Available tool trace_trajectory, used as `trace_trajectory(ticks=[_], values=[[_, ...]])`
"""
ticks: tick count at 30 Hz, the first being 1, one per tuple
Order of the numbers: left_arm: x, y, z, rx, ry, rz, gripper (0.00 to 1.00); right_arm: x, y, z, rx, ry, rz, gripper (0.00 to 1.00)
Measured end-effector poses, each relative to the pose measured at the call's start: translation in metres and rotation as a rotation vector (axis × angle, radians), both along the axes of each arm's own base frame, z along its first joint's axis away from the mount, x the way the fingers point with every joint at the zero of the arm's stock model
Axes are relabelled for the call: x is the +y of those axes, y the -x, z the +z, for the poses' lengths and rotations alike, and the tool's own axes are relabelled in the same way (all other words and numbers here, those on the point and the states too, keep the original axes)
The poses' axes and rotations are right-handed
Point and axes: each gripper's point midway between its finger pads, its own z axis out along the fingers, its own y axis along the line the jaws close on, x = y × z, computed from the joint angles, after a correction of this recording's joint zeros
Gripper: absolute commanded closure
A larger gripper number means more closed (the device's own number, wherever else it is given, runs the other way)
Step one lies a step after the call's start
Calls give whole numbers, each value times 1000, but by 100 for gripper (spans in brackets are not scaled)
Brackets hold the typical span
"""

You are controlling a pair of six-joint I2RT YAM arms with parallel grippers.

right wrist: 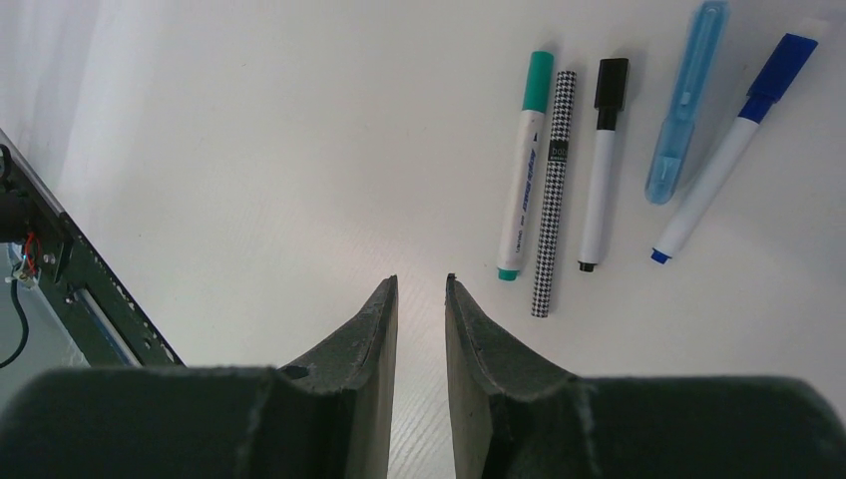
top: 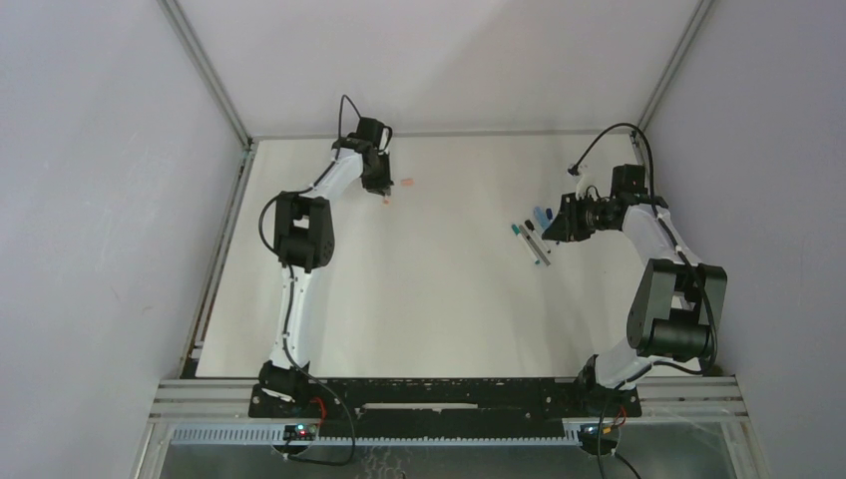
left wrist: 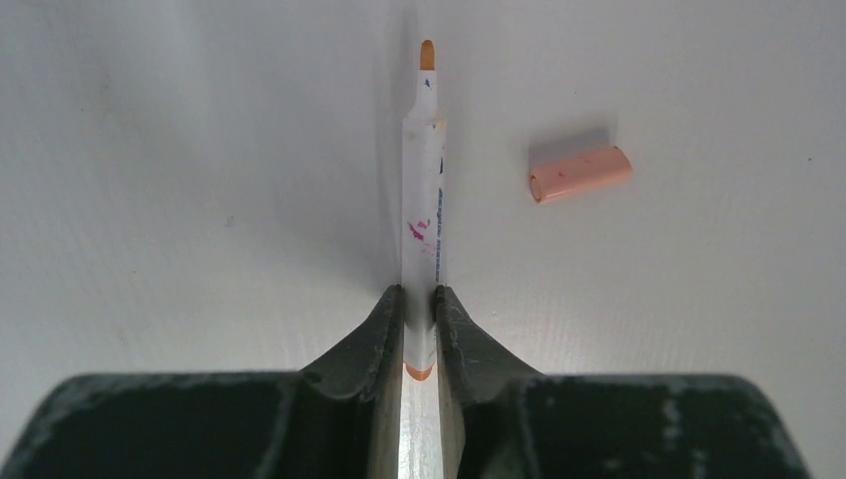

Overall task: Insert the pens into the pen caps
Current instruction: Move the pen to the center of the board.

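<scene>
At far left, left pincer [left wrist: 419, 299] is pinching pen [left wrist: 423, 190], tip pointing ahead; cap [left wrist: 580, 174] is lying crosswise, just right of tip.

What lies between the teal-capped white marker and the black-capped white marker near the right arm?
A slim black-and-white houndstooth-patterned pen lies roughly parallel between the teal-capped white marker and the black-capped white marker. The right wrist view shows it.

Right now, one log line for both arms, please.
left gripper: shut on orange pen | pink cap: lying beside pen, not fitted | right gripper: open, empty | pen row: ahead of right gripper, not held
</scene>
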Motion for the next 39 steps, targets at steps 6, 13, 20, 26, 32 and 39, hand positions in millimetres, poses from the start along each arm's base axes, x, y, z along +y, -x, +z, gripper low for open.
trace_trajectory(ticks=[6,13,20,26,32,39], values=[[-3,1,0,5,17,-11,77,-1,0,1,-1,-9,-1,70],[-3,1,0,7,18,-11,76,0,0,2,-3,-17,2,70],[-4,3,0,12,23,-14,87,1,0,2,-3,-20,3,70],[-11,5,1,18,45,-32,90,1,0,3,-4,-23,4,70],[-23,8,0,27,82,-71,91,0,0,4,-8,-23,1,70],[-40,16,2,35,129,-151,91,-1,0,5,-11,-25,1,70]])
